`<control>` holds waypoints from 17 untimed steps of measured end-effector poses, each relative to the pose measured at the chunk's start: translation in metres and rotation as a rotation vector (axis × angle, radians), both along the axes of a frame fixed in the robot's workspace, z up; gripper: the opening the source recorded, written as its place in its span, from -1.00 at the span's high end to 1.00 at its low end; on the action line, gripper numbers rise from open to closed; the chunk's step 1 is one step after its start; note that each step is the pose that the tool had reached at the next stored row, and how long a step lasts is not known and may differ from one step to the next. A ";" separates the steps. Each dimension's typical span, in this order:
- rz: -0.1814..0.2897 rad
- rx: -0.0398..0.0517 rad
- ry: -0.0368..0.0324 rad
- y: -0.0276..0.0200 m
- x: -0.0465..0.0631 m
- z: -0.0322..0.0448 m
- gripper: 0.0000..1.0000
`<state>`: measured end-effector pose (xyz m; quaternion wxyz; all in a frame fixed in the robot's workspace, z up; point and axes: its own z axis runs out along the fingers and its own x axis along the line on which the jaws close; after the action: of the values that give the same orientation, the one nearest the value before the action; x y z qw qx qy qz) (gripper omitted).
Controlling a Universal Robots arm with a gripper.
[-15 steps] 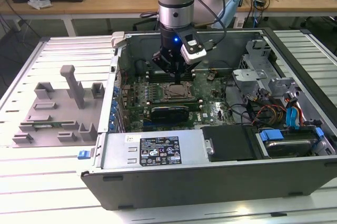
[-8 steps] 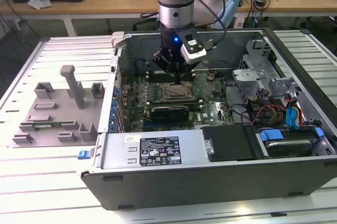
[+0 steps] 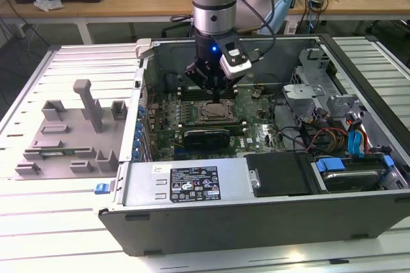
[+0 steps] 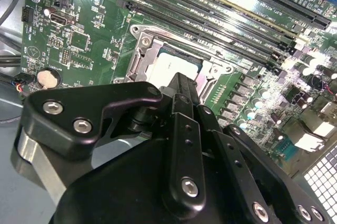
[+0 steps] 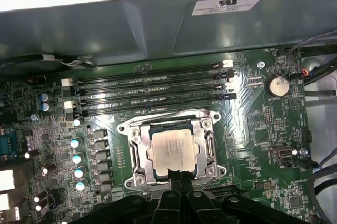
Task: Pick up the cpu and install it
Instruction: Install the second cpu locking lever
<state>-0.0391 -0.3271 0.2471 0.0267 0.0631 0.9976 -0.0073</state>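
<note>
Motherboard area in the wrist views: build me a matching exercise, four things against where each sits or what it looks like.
Things:
1. cpu
2. coin cell battery
3. memory slots
4. tool

Descriptions:
A. round silvery disc on the green board, off to one side of the socket
B. long black parallel strips between the socket and the case wall
C. silvery square lying inside the metal socket frame
D. black, just over the socket's edge

Pairs: 1-C, 2-A, 3-B, 4-D
</note>
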 end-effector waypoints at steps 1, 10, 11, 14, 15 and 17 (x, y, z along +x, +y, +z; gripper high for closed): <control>0.000 0.0000 0.0000 -0.0008 0.000 0.0000 0.79; 0.000 0.0000 0.0000 -0.0085 -0.001 0.0000 0.79; 0.000 0.0001 0.0000 -0.0100 -0.001 0.0000 0.79; 0.000 0.0002 0.0000 -0.0148 -0.001 0.0000 0.79; 0.000 0.0008 -0.0001 -0.0169 -0.001 0.0000 0.79; 0.000 0.0013 0.0000 -0.0199 -0.001 0.0000 0.79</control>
<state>-0.0402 -0.3471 0.2471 0.0267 0.0632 0.9976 -0.0066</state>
